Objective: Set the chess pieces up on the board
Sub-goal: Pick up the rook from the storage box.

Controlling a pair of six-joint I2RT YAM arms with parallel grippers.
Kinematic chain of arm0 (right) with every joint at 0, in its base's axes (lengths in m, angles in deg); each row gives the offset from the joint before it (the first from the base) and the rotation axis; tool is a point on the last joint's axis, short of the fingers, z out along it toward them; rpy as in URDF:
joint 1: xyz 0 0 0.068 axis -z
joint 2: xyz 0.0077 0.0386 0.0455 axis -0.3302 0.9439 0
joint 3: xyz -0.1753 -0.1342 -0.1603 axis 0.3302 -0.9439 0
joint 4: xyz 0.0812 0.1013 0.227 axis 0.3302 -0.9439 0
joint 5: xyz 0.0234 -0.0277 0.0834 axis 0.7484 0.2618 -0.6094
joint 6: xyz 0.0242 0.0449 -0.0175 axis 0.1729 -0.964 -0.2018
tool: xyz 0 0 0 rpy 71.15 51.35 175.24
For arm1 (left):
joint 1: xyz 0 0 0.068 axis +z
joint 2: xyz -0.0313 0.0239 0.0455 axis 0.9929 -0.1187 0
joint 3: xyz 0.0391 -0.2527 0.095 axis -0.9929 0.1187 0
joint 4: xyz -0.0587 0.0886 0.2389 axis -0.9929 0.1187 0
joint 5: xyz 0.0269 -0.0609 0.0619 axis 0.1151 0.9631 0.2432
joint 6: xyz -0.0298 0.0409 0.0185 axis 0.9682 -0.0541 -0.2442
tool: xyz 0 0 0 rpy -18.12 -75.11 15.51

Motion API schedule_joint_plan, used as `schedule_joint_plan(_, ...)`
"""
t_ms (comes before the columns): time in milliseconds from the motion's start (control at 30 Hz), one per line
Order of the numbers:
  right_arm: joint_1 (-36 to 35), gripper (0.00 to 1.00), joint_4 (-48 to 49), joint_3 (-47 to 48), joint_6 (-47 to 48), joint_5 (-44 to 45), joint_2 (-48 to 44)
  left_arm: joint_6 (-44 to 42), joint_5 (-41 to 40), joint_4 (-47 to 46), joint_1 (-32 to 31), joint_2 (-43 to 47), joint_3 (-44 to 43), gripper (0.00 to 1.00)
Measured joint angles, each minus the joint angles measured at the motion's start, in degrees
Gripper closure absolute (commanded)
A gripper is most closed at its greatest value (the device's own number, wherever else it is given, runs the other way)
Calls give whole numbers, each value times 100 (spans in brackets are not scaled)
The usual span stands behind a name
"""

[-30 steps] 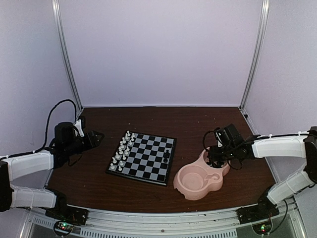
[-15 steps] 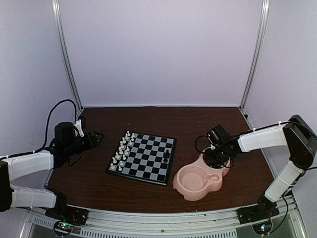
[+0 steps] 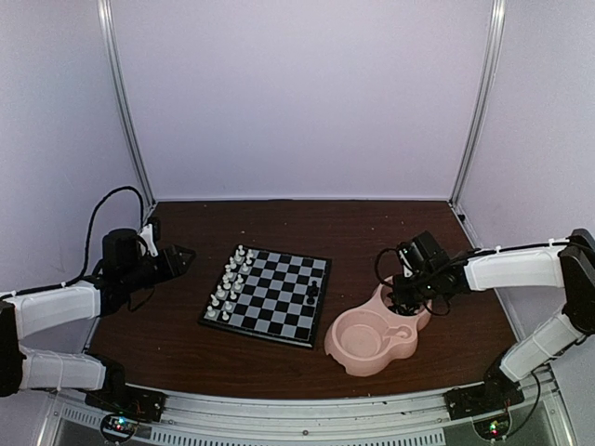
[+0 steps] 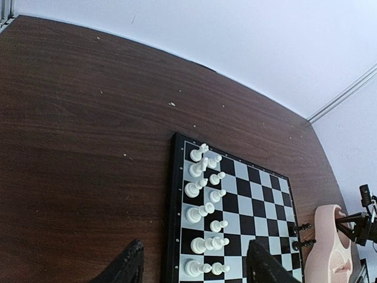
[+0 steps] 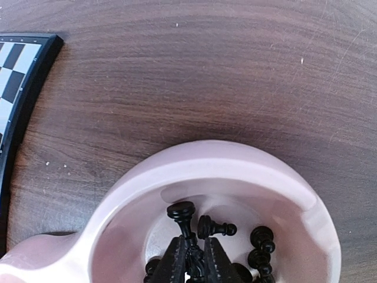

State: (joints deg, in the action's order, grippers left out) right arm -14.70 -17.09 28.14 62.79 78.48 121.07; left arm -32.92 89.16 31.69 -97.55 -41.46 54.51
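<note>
The left gripper (image 3: 178, 256) hovers over the dark wooden table (image 3: 186, 362), just off the left edge of the board (image 3: 279, 311). Its jaws stand well apart with nothing between them. In the left wrist view its two fingers (image 4: 128, 266) frame the board's left edge.

The board lies flat at the middle of the table. White chess pieces (image 3: 231, 282) stand in two files along its left side, upright on their squares. Two black chess pieces (image 3: 313, 294) stand near its right edge.

Just to the right of the board sits a pink double-bowl dish (image 3: 346, 355). The right gripper (image 3: 403, 295) reaches down into its far bowl, and the near bowl looks bare.

In the right wrist view, the right gripper (image 5: 192, 242) has its fingers drawn almost together around the stem of a black piece (image 5: 181, 211), whose round base sticks out beyond the tips. I cannot tell whether that piece is off the bowl's floor. More loose black pieces (image 5: 217, 227) lie around it inside the same bowl.
</note>
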Motion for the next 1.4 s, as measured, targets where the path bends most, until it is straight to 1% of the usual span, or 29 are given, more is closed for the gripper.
schedule_joint_plan(100, 0, 88, 28, -72, 2, 4, -142, 2, 0, 0, 0, 0, 0, 40)
schedule_joint_plan(167, 0, 87, 44, -107, -2, 7, -201, 2, 0, 0, 0, 0, 0, 40)
schedule_joint_plan(200, 0, 79, 48, -116, -2, 7, -219, 2, 0, 0, 0, 0, 0, 40)
schedule_joint_plan(233, 0, 68, 55, -122, 0, 13, -236, 2, 0, 0, 0, 0, 0, 40)
schedule_joint_plan(267, 0, 60, 55, -125, 15, 28, -243, 2, 0, 0, 0, 0, 0, 40)
schedule_joint_plan(300, 2, 56, 52, -125, 0, 46, -243, 2, 0, 0, 0, 0, 0, 40)
schedule_joint_plan(400, 2, 53, 31, -118, 13, 85, -166, 2, 0, 0, 0, 0, 0, 40)
schedule_joint_plan(600, 2, 55, -153, 160, 24, 90, 634, 2, 0, 0, 0, 0, 0, 40)
schedule_joint_plan(733, 7, 57, -162, 299, 22, 79, 750, 2, 0, 0, 0, 0, 0, 40)
schedule_joint_plan(900, 7, 71, -184, 382, 39, 63, 826, 2, 0, 0, 0, 0, 0, 40)
schedule_joint_plan(1200, 11, 82, -184, 382, 44, 7, 813, 2, 0, 0, 0, 31, 0, 40)
schedule_joint_plan(1300, 11, 87, -186, 376, 46, -11, 802, 2, 2, 0, 0, 31, 0, 40)
schedule_joint_plan(1400, 11, 89, -190, 361, 44, -28, 780, 2, 0, 0, 0, 31, 0, 40)
